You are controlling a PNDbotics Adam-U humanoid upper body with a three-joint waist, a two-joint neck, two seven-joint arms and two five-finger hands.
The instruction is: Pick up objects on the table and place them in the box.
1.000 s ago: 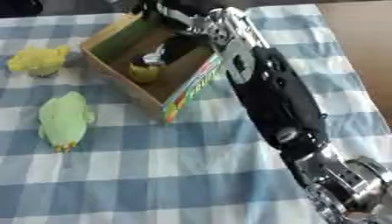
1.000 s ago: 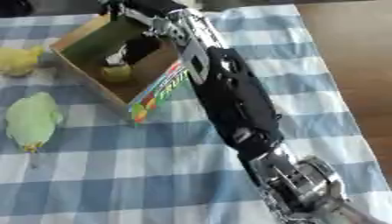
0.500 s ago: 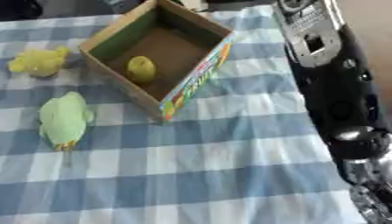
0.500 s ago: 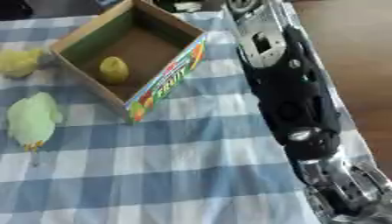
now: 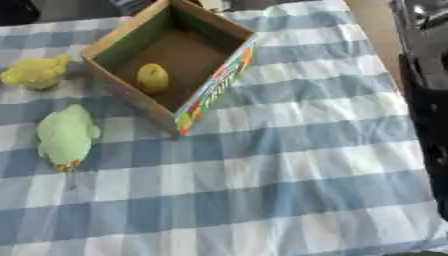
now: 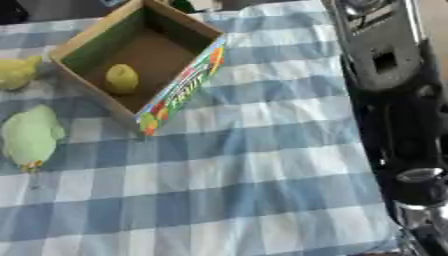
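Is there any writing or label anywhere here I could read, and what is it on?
Box: its colourful side carries large lettering and fruit-like pictures, and the lettering reads "FRUIT".
Robot arm: grey panel with a dark mark, no readable text.
Nothing else bears writing.

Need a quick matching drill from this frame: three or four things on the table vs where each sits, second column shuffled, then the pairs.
Things:
1. small yellow object
2. green plush toy
3. yellow plush toy
4. box

Places:
A. on the cloth, left of the box, near the far-left edge
B. open, standing on the checked cloth toward the far side
C. inside the box, on its floor
D. on the cloth, nearer than the yellow toy, near the box's near corner

Pairs: 1-C, 2-D, 3-A, 4-B
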